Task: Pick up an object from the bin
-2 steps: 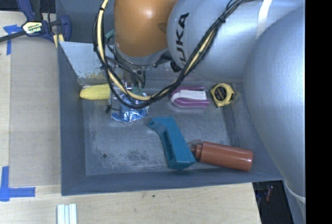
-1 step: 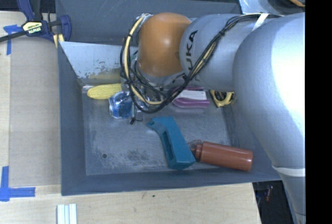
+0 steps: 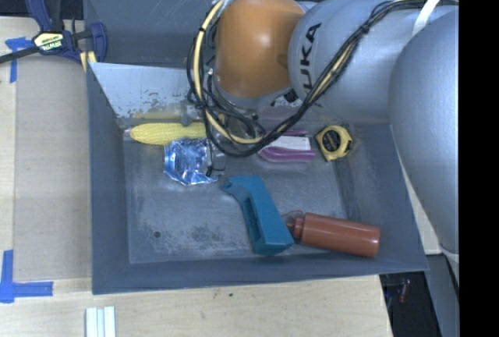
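Robot claw (image 3: pixel 212 159), whether open or closed I cannot tell, sits beside a crumpled blue wrapper (image 3: pixel 185 162); seemingly the reaching stage, needing a centred close next.

Silver-grey arm (image 3: pixel 366 54), black KUKA lettering (image 3: pixel 306 54), orange dome cover (image 3: pixel 253 43), looped black and yellow cables (image 3: pixel 212 105)

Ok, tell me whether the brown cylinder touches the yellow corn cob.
No: the brown cylinder lies lower right beside the teal handle, with the corn cob apart at upper left.
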Motion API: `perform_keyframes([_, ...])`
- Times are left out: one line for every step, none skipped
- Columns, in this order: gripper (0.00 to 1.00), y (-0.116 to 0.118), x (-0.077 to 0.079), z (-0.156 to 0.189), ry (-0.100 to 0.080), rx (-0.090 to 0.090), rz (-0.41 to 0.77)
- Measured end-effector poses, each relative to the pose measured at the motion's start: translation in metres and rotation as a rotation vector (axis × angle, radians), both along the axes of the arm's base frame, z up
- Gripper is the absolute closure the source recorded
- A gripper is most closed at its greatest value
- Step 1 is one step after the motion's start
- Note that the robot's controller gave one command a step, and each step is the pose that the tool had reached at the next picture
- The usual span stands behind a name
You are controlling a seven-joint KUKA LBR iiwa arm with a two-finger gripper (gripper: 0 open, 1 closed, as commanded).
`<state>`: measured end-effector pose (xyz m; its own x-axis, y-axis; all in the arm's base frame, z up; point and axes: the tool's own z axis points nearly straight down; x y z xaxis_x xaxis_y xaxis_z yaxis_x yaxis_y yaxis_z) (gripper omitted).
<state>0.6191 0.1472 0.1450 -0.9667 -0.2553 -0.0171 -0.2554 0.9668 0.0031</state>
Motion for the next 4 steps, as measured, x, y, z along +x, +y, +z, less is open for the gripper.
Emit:
perform_keyframes([0.00, -0.035, 0.011, -0.043, -0.008, 0.004, -0.044])
perform_keyframes([0.00, -0.029, 0.012, -0.067, -0.024, 0.001, 0.244])
perform_keyframes([1.00, -0.021, 0.008, -0.066, -0.021, 0.006, 0.094])
perform_keyframes([1.00, -0.022, 0.007, -0.067, -0.016, 0.004, 0.094])
